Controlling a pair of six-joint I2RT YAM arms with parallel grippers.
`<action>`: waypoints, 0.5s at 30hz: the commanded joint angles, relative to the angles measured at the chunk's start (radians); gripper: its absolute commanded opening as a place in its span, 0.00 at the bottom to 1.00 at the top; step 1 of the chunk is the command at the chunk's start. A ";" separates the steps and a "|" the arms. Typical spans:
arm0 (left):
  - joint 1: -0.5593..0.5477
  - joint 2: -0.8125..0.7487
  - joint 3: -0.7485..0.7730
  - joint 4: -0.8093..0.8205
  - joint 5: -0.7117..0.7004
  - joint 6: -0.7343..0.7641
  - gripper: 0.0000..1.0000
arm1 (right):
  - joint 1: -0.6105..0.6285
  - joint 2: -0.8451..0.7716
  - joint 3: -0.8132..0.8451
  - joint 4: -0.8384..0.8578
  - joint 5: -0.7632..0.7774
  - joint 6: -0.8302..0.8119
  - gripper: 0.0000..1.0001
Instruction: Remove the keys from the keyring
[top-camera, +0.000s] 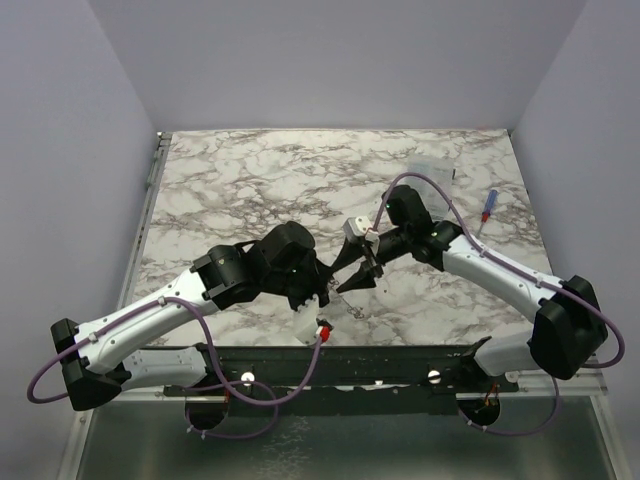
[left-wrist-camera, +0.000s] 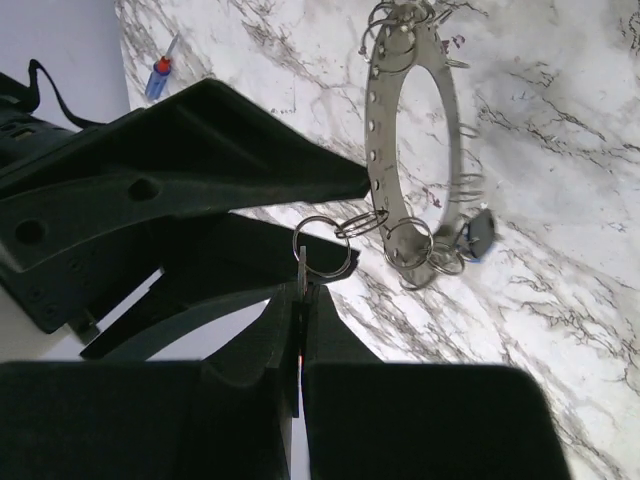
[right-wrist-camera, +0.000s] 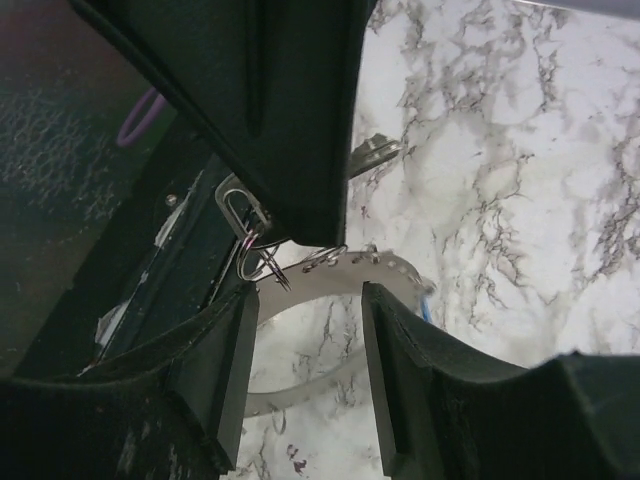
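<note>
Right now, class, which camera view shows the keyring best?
The left wrist view: the keyring shows nearly whole, big hole and rim holes plain. The right wrist view catches only an arc of the keyring. The top external view hardly shows it.

Even diffuse overhead light, soft shadows; wrist views dim, near gripper parts dark and blurred.

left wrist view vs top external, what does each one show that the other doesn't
Only the left wrist: the keyring's rim holes and small split rings, a dark key, and the left tool shut on a thin piece hanging from one ring. Only the top external: both whole arms and a clear packet at the far right. Both: the marble table and the blue-and-red screwdriver.
</note>
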 joint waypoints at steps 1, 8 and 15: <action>-0.007 -0.020 0.007 0.041 -0.003 0.019 0.00 | 0.027 -0.006 -0.039 0.070 -0.016 0.020 0.50; -0.008 -0.022 0.008 0.043 -0.008 0.006 0.00 | 0.042 -0.025 -0.029 0.066 -0.042 0.044 0.40; -0.007 -0.018 0.010 0.044 -0.014 -0.010 0.00 | 0.045 -0.032 -0.040 0.116 -0.031 0.100 0.14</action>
